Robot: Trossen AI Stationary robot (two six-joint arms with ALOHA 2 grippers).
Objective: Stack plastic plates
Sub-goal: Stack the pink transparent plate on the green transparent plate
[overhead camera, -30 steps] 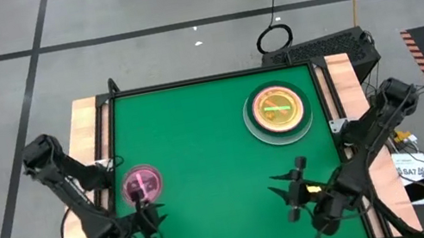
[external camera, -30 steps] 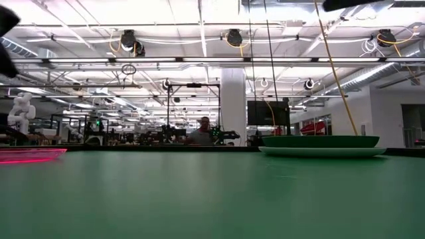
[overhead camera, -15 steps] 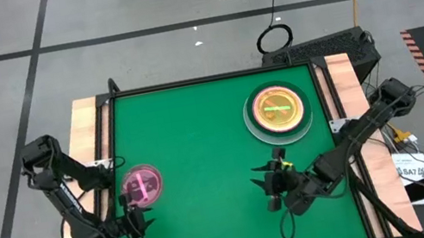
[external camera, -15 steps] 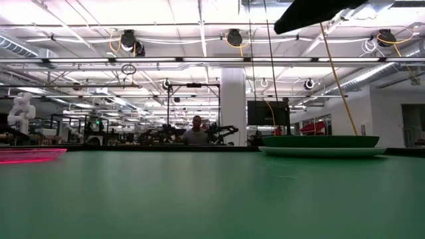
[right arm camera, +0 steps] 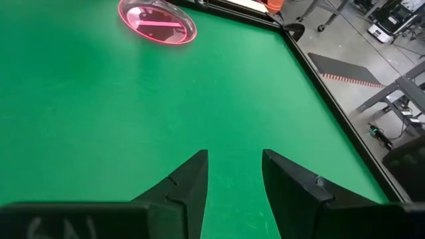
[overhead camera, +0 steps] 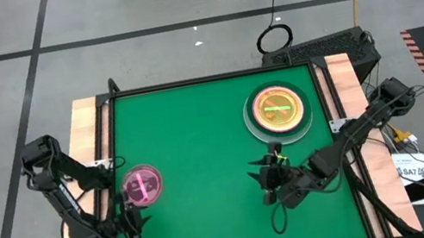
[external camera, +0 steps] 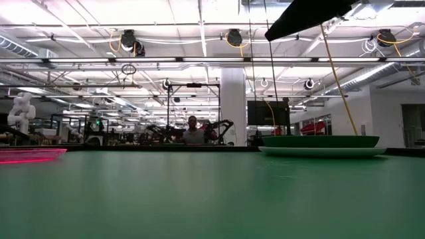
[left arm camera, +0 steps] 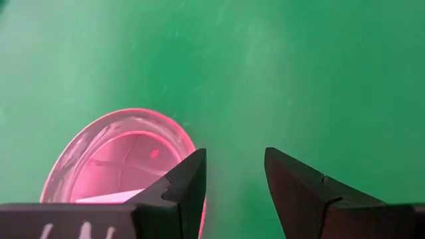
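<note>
A small translucent pink dish [overhead camera: 142, 185] lies flat on the green table at the left; it also shows in the low view [external camera: 30, 156]. At the far right stands a stack [overhead camera: 279, 110]: an amber dish on a dark-green plate on a pale-blue plate [external camera: 322, 151]. My left gripper [overhead camera: 132, 223] hovers open just near-left of the pink dish [left arm camera: 119, 159], with nothing between its fingers. My right gripper [overhead camera: 268, 181] hangs open over bare table, to the near side of the stack, pointing toward the pink dish [right arm camera: 157, 22].
A black raised rim [overhead camera: 205, 80] frames the green table, with wooden boards [overhead camera: 89, 132] along both sides. Bare green surface [overhead camera: 200, 147] spreads between the pink dish and the stack. A person [external camera: 193, 135] is in the room beyond the far edge.
My left gripper has drawn back toward the table's left edge and sunk a little, staying open near the pink dish. My right gripper has swung toward the table's left, past the near side of the stack, also open. The plates have not moved.
</note>
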